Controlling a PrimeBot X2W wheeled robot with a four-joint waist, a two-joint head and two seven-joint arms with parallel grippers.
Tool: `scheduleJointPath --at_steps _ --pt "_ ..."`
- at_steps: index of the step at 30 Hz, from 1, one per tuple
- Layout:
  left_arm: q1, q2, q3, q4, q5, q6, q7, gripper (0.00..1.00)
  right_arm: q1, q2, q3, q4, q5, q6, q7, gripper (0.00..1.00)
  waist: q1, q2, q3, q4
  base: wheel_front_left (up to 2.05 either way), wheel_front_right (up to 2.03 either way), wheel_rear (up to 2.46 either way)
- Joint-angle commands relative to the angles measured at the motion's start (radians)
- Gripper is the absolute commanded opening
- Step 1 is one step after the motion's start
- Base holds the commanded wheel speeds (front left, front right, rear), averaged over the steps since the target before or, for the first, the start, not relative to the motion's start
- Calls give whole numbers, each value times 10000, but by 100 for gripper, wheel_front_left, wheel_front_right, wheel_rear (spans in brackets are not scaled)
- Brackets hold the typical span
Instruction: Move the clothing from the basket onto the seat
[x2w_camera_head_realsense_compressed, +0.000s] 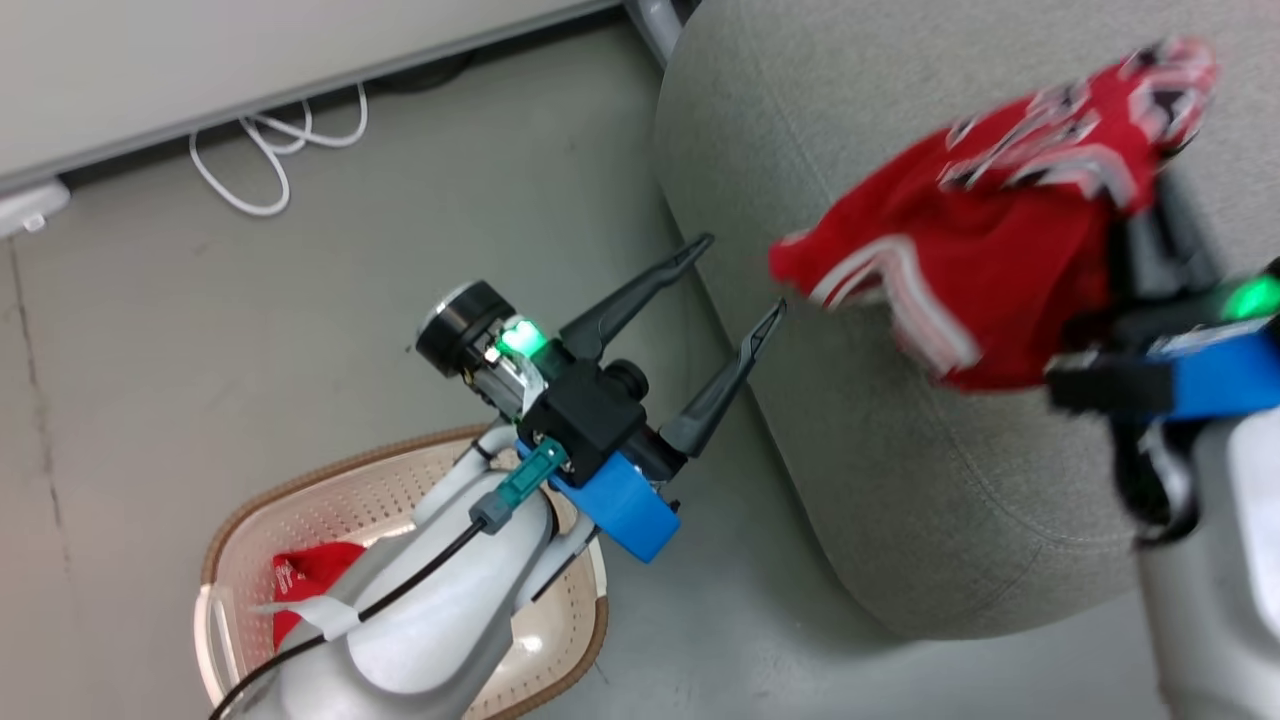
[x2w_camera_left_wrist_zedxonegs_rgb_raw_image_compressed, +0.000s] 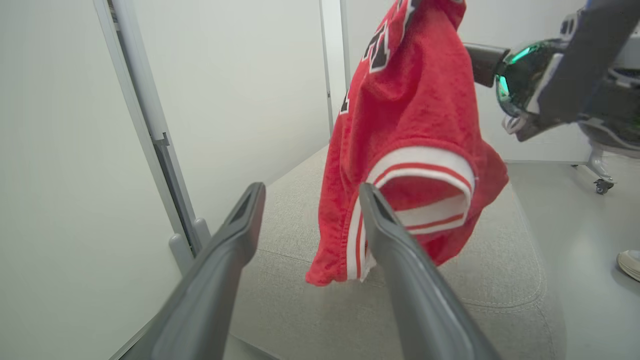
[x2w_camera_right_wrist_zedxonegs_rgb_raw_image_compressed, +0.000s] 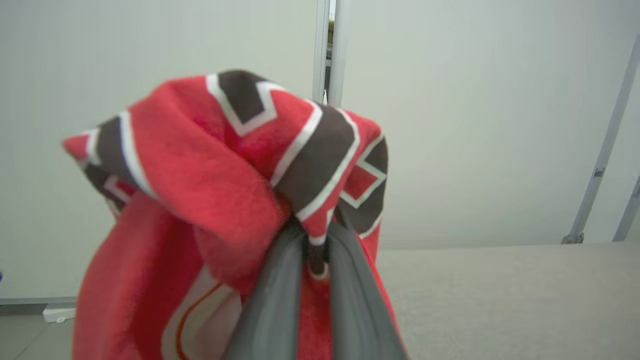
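Basket (x2w_camera_head_realsense_compressed: 330, 500) on floor, near left; second red garment (x2w_camera_head_realsense_compressed: 315, 575) inside. Left gripper (x2w_camera_head_realsense_compressed: 741, 272) between basket and sofa (x2w_camera_head_realsense_compressed: 900, 480), fingers spread, empty. Right gripper (x2w_camera_right_wrist_zedxonegs_rgb_raw_image_compressed: 320, 245) pressed together, pinching jersey (x2w_camera_head_realsense_compressed: 980, 230) at bunched lettering; jersey hangs over sofa, far right. White cable (x2w_camera_head_realsense_compressed: 270, 150) on floor, far left.

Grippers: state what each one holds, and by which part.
The right gripper is shut on the red jersey, pinching a bunched fold at its black, white-edged lettering. The left gripper is open and empty.
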Motion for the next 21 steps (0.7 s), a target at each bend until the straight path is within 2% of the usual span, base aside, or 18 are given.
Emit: scheduleJointPath --at_steps 1,8,13,16,21 --pt "-292 91 88 -82 87 -20 -52 100 -581 -162 -269 -225 -106 1 -15 0 0 0 527 151 0 0 0" --pt "-912 262 212 -454 516 12 -52 100 -2838 -736 -1704 -776 -453 1 -14 0 0 0 2205 514 0 0 0" --pt "-1371 445 299 -699 686 7 -52 100 -4235 -1691 -2643 -743 -627 1 -14 0 0 0 3445 833 0 0 0" --pt "-1623 592 421 -829 791 32 -50 100 -4847 -2201 -3160 -477 -581 1 -14 0 0 0 4114 946 0 0 0" --pt "-1857 781 482 -993 949 39 -50 100 -5364 -2835 -3967 662 -544 1 -15 0 0 0 4836 1014 0 0 0"
